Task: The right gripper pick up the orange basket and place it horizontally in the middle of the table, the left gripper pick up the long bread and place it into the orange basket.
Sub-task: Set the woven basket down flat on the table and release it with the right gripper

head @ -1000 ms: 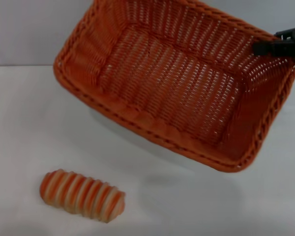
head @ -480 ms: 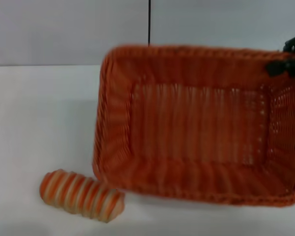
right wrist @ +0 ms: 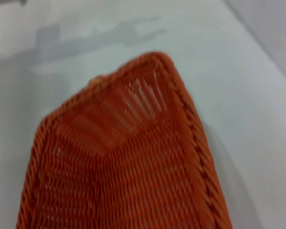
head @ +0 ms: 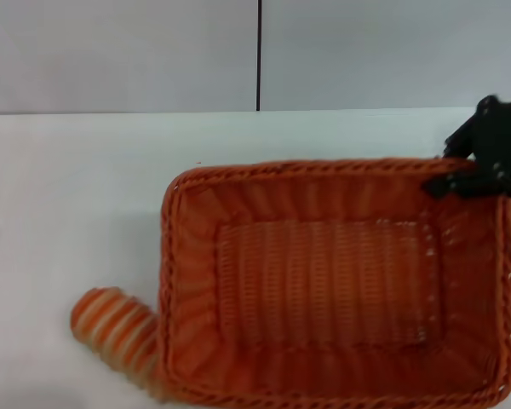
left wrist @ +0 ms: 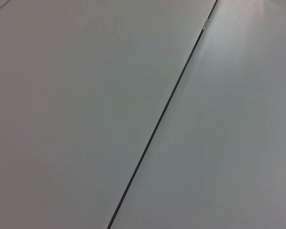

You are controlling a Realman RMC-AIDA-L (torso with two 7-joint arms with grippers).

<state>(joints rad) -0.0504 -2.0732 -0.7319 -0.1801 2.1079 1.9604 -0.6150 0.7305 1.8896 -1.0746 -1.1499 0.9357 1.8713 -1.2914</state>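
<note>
The orange basket lies level and lengthwise across the white table, open side up, in the middle and right of the head view. My right gripper is at the basket's far right corner, shut on the braided rim. The right wrist view looks down into the basket along its woven wall. The long bread, striped orange and cream, lies at the near left, and the basket's near left corner covers its right end. My left gripper is out of view.
A grey wall with a dark vertical seam stands behind the table. The left wrist view shows only that wall and its seam. Bare tabletop lies left of and behind the basket.
The basket has swung from a raised tilt to level and come down toward the near edge, its corner now overlapping the bread. The right gripper came down with it.
</note>
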